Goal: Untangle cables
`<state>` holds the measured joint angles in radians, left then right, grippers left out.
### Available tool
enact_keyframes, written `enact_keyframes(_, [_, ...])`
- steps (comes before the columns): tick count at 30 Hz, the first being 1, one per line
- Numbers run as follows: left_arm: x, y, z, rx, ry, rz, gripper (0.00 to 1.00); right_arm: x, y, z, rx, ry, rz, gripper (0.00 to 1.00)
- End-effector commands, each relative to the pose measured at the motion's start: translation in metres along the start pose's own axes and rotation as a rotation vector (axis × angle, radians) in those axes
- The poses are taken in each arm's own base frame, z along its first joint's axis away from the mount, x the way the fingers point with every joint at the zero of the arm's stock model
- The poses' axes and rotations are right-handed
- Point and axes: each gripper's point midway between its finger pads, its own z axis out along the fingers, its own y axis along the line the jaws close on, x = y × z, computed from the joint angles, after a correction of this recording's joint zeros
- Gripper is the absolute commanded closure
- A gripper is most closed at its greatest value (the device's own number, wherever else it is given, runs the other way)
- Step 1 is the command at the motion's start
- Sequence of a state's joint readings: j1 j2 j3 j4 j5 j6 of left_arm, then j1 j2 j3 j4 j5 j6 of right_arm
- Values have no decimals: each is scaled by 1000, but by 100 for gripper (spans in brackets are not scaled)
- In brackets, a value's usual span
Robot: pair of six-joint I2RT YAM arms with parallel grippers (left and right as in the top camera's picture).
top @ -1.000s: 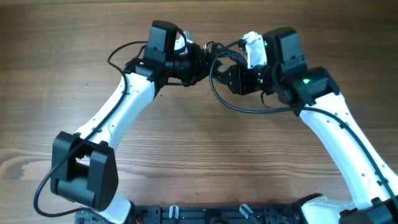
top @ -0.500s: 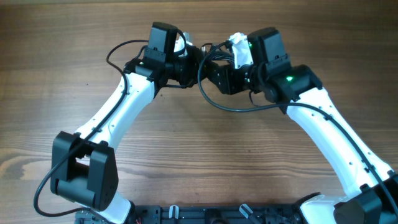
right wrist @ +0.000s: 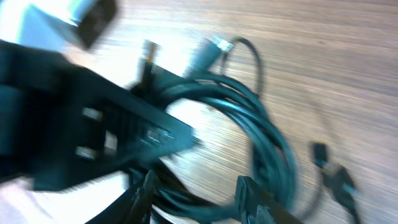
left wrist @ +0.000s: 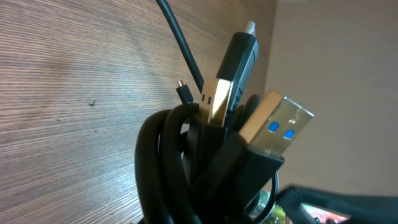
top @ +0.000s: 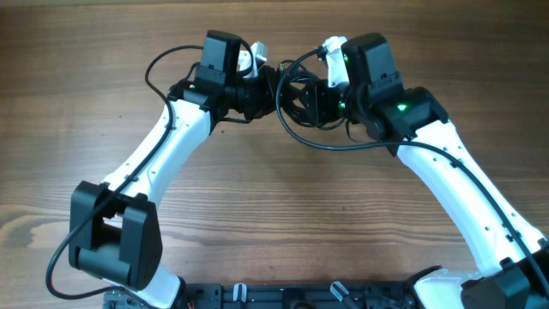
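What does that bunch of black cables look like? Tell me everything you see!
The cables are thin, black and rubbery-looking, wound in a tight bundle. Plugs stick up from it: a silver USB plug with blue inside, a gold-coloured plug and a tiny plug. Overhead, the bundle sits between the left gripper and right gripper, with one loose loop curving out over the wooden table.

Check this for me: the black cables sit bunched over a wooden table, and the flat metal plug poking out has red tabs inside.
Not red. The left wrist view shows the flat metal plug with blue tabs inside. The black cables are indeed bunched over the wooden table.
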<state>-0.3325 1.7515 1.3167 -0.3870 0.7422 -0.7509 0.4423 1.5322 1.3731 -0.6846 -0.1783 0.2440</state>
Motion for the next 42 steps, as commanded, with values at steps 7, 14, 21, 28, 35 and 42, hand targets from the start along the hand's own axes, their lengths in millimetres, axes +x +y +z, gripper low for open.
enact_keyframes(7, [-3,-10,-12,77,27,63,96,5,-15,7,80,40,-107,62])
enact_keyframes(14, [-3,-10,-12,76,26,63,96,-1,-11,6,69,13,-113,66])
enact_keyframes(21, [-3,-10,-12,76,27,59,96,6,-11,10,60,43,-108,74])
enact_keyframes(28, [-3,-10,-12,76,27,59,96,11,-3,10,10,64,-157,74])
enact_keyframes(35, [-3,-10,-12,79,29,59,96,26,-16,33,48,119,-112,89])
enact_keyframes(42, [-19,33,-14,-140,-100,-104,96,-21,46,-63,-299,-83,-109,96])
